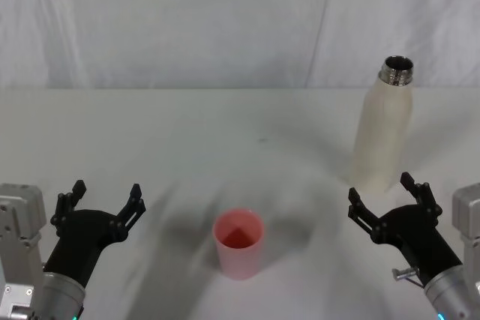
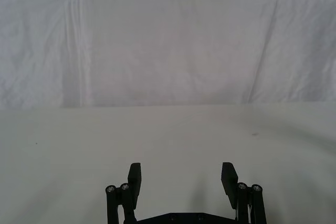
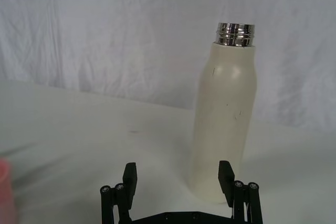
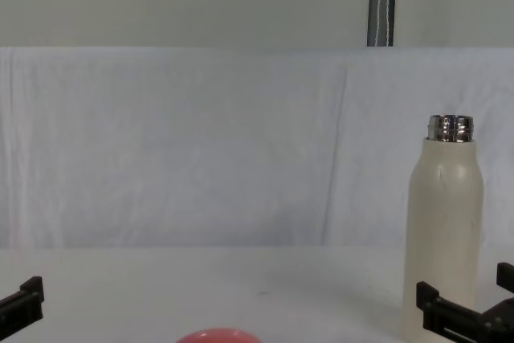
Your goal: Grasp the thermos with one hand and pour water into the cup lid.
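Two grippers hover low with fingers spread: the right gripper (image 1: 384,196) sits just near of the upright thermos (image 1: 384,136), not touching it. The left gripper (image 1: 106,198) hangs left of the pink cup lid (image 1: 238,243).

Left end effector (image 1: 105,198) and right end effector (image 1: 388,195) hover low at either side, fingers spread, holding nothing.
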